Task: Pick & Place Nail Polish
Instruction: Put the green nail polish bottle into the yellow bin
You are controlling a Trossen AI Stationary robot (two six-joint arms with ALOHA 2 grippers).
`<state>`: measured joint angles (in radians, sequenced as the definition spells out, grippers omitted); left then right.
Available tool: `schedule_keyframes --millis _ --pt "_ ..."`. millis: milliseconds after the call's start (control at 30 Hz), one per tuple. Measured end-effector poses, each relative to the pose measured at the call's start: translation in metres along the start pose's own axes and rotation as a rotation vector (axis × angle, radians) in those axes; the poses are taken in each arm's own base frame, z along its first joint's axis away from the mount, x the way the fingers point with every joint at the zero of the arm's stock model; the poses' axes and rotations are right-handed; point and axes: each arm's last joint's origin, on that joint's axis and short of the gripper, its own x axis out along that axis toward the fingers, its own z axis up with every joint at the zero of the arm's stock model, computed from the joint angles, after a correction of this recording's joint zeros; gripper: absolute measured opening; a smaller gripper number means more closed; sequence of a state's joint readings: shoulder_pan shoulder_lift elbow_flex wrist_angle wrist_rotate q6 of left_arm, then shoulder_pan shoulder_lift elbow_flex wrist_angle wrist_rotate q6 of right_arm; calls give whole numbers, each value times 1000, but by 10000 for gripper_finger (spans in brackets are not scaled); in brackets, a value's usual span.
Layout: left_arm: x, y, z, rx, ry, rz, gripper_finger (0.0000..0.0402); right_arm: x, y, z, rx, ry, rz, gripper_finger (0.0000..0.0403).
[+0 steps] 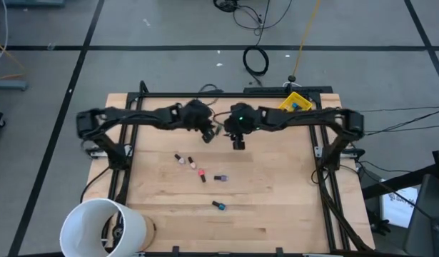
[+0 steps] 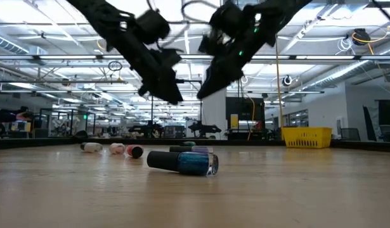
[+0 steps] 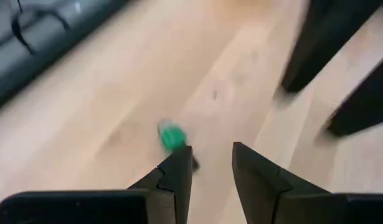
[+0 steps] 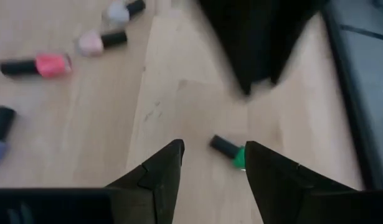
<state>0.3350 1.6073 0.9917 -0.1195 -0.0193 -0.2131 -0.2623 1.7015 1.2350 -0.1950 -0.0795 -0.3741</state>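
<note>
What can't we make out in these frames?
- Green bottle: in the right wrist view a finger covers part of it; blurred in the left wrist view; in the high view the grippers hide it.
- White bucket: cut off by the high view's bottom edge.
- Yellow bin contents: too small in both the high and low views.

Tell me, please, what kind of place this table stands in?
It looks like a large industrial hall or robotics lab. The low view shows a high ceiling with long light strips and steel trusses, with more workstations far behind. From above, the wooden table stands on a grey concrete floor with cables.
</note>
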Motion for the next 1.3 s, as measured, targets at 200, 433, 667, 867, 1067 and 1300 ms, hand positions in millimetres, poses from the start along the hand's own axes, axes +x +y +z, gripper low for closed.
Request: schedule_keyframes --millis 200,433,667,867,1067,1300 --pt "41 -10 -15 -28 133 -13 113 -61 -5 17 40 -88 -45 164" --pt "62 -10 -28 -84 177 57 113 -103 -2 17 30 -217 -99 162" --pt "69 -6 -31 -85 152 158 113 -114 5 1 28 -328 -140 162" --pt "78 -5 -38 -94 167 164 113 -111 10 -14 28 -369 -180 162" --pt "80 -5 -38 -108 161 175 113 -110 12 -21 38 -345 -225 162" --pt "80 -5 -37 -52 146 167 113 -110 11 -20 37 -355 -227 162"
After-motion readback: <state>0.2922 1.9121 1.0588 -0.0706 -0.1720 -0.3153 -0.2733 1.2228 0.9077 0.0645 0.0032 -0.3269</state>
